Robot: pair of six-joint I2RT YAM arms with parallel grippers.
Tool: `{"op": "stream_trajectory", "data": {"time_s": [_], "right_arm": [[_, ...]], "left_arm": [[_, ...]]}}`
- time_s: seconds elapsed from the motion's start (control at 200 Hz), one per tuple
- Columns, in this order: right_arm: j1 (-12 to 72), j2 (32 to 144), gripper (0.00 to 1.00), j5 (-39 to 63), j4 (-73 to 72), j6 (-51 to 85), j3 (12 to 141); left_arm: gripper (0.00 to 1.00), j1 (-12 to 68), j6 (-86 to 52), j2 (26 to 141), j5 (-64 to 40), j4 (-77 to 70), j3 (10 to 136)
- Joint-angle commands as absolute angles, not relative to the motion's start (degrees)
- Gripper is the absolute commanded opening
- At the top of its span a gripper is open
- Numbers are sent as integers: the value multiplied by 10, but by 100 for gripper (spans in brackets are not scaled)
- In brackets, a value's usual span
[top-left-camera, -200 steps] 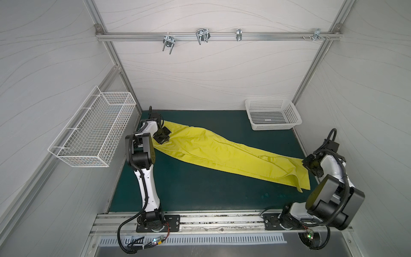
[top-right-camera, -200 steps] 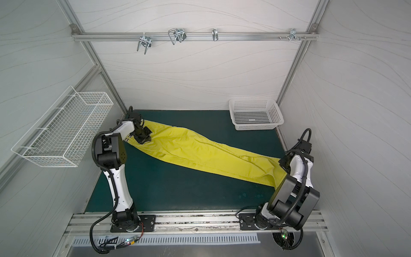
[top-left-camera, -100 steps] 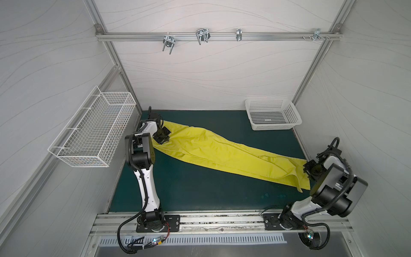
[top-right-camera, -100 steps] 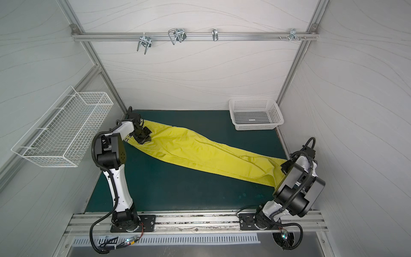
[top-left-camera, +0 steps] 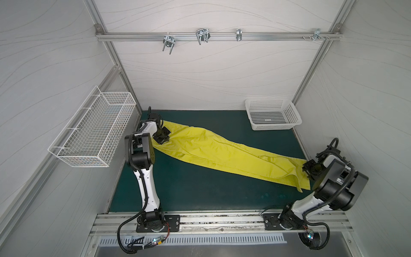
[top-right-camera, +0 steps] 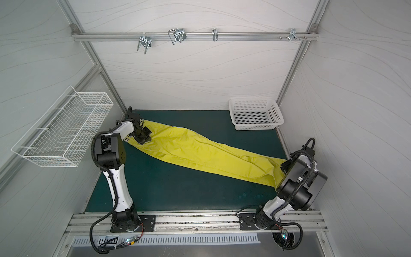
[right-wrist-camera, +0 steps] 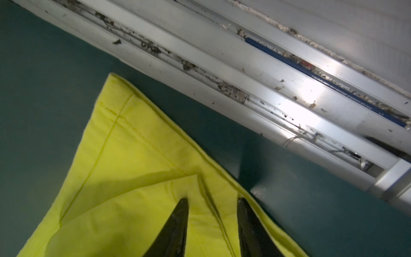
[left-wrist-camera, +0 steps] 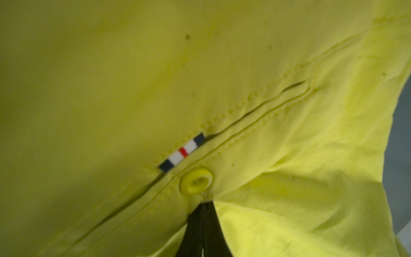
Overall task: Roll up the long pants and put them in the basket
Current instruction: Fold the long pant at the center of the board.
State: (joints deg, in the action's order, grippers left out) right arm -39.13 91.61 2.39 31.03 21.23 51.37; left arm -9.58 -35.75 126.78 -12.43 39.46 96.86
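Left gripper (left-wrist-camera: pixel 204 208) clamps the long pants (top-left-camera: pixel 222 152) at the waist; right gripper (right-wrist-camera: pixel 212 200) gapes over the flat yellow-green cuff.

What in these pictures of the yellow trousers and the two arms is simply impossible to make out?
- Waistband of the long pants: mostly behind the left arm in both top views.
- Under leg: largely covered by the upper leg, both top views.
- Left gripper: cut off beyond its fingertips by the left wrist view's edge.
- Print on the blue strip: too small and blurred, right wrist view.
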Motion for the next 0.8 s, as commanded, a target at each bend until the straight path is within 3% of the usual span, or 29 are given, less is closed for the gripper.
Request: {"op": "stream_trajectory", "data": {"time_s": [0.0,0.2,0.305,0.44,0.795], "right_arm": [[-392,932,39,32,299,221,531],[-368,952,34,19,290,228,545],[-356,968,23,15,288,229,555],[-350,973,0,10,283,230,556],[-350,907,0,-31,310,226,582]], "left_arm": [[0,-101,-351,1276,-101,413,955],[0,-103,-348,1277,-96,414,955],[0,-106,-346,1276,-94,415,955],[0,-108,-346,1276,-91,416,955],[0,-110,-344,1276,-89,417,952]]}}
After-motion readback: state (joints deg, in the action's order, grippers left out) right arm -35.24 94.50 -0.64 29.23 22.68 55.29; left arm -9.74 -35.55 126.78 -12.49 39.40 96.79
